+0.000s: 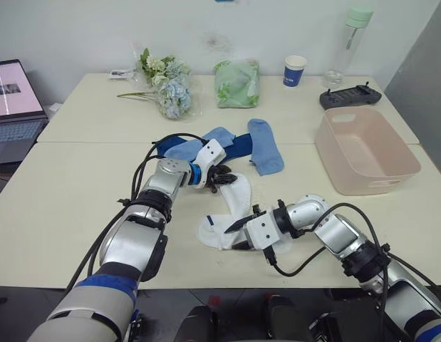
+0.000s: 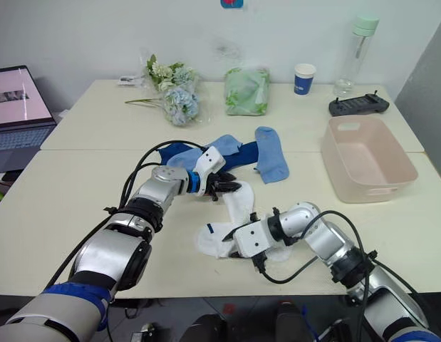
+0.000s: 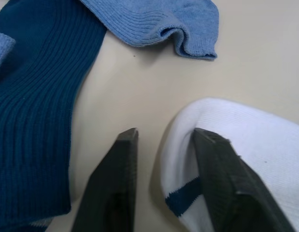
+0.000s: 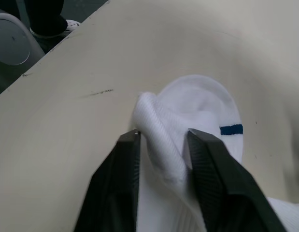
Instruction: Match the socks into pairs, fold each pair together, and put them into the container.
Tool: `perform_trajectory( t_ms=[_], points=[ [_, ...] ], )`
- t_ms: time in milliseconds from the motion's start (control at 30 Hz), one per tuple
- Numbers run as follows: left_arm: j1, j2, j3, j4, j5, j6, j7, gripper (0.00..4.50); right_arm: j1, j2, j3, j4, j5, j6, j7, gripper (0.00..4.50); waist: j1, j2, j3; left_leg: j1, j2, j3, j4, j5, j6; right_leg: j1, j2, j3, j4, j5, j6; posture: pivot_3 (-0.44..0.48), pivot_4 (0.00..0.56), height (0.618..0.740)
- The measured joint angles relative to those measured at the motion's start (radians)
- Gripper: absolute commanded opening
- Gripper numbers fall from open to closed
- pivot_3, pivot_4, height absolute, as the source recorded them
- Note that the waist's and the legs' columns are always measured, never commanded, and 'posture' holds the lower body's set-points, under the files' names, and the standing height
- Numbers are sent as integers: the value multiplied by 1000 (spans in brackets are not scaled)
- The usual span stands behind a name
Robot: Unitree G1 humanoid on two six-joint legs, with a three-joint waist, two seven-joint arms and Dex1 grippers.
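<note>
We are at the white pair: both grippers work on the white socks [image 1: 231,214], which lie near the front-middle of the table [image 1: 78,192], overlapping each other. Our right gripper [image 1: 236,234] is closing on a raised fold of white sock between its fingers, not yet clenched on the cloth at the near end. Our left gripper [image 1: 221,179] sits at the far end of the white socks with its jaws parted; one finger rests on the white cloth and the other on bare table, so nothing is gripped there yet. The navy socks [image 1: 234,146] and the blue socks [image 1: 266,146] lie just behind, untouched, partly overlapping. The tub [image 1: 362,153] stands well apart on the right and holds no socks. We judge the next move calls for closing the left jaws on the far end, then bringing one end over the other to fold the pair before carrying it to the tub.
</note>
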Motion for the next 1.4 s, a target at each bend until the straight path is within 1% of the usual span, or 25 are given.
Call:
perform_trajectory(
  t_ms=[33,67,300,467,533,567,600,667,767,867,933,1000,1033,1100,1233,1333,1400],
  points=[
    [0,-2,2,0,2,0,-1,356,0,3,-10,0,7,0,1,280,0,0,0,0,0,0,0,0,0,0,0,0,0,0,0,0,150,740],
    [0,-4,5,0,2,0,-1,79,0,3,-18,0,12,0,1,4,0,0,0,0,0,0,0,0,0,0,0,0,0,0,0,0,150,740],
    [13,-7,38,-10,0,11,0,34,10,-33,-58,-7,46,-5,18,0,0,0,0,0,0,0,0,0,0,0,0,0,0,0,0,0,150,740],
    [76,16,79,-108,-21,65,13,34,19,-84,-97,0,50,-67,29,0,-4,0,0,0,1,0,0,0,0,0,0,0,1,0,0,0,150,740],
    [115,31,90,-200,-27,112,23,34,17,-88,-106,19,45,-93,29,0,-7,0,0,0,1,0,0,0,0,0,0,1,1,0,0,0,150,740],
    [149,42,93,-269,-34,145,27,34,11,-91,-107,33,44,-107,31,0,-9,0,0,0,1,0,0,0,0,0,0,1,1,0,0,0,150,740],
    [205,56,106,-375,-49,197,36,34,1,-99,-108,57,43,-123,33,0,-13,0,0,1,1,1,0,0,0,0,0,2,1,0,0,0,150,740],
    [371,84,139,-664,-102,340,63,34,-23,-125,-125,118,43,-163,43,0,-23,0,0,1,2,1,-1,0,0,-1,0,4,1,0,0,0,150,740],
    [589,77,189,-1048,-185,587,159,34,-77,-135,-152,206,44,-219,55,0,-20,0,0,0,3,0,-1,0,0,-2,0,3,2,0,0,0,150,740],
    [689,63,193,-1305,-236,740,246,34,-106,-124,-156,250,46,-260,72,0,-8,0,0,1,3,0,0,0,0,1,0,3,2,0,0,0,150,740],
    [741,56,211,-1417,-257,800,300,34,-115,-123,-157,273,46,-281,83,0,-1,1,0,2,3,1,0,0,0,1,0,4,1,0,0,0,150,740],
    [824,17,244,-1526,-283,860,371,0,-114,-132,-157,285,70,-282,118,527,5,1,0,1,3,1,-1,0,0,0,-1,4,-1,0,0,0,150,740],
    [858,-2,249,-1555,-292,878,402,0,-111,-131,-157,278,93,-273,135,738,8,1,0,1,3,1,-1,0,0,0,-1,4,-1,0,0,0,150,740],
    [896,-21,247,-1581,-297,894,445,0,-95,-131,-162,237,137,-237,160,1394,11,1,0,1,3,0,-1,0,0,1,-1,3,0,0,0,0,150,740],
    [912,-15,247,-1598,-298,888,485,0,-48,-151,-196,177,186,-162,166,2816,13,1,0,1,2,0,-1,0,0,1,-1,3,0,0,-1,0,150,740],
    [925,-4,266,-1603,-310,871,500,0,2,-196,-290,147,245,-30,128,3837,16,1,0,1,3,0,-1,0,0,1,-1,3,-1,0,-1,0,150,740],
    [945,22,286,-1606,-314,851,501,0,38,-225,-350,120,277,71,93,4483,15,1,0,1,3,1,-2,0,0,1,-1,4,-1,0,-1,0,150,740]
  ],
)
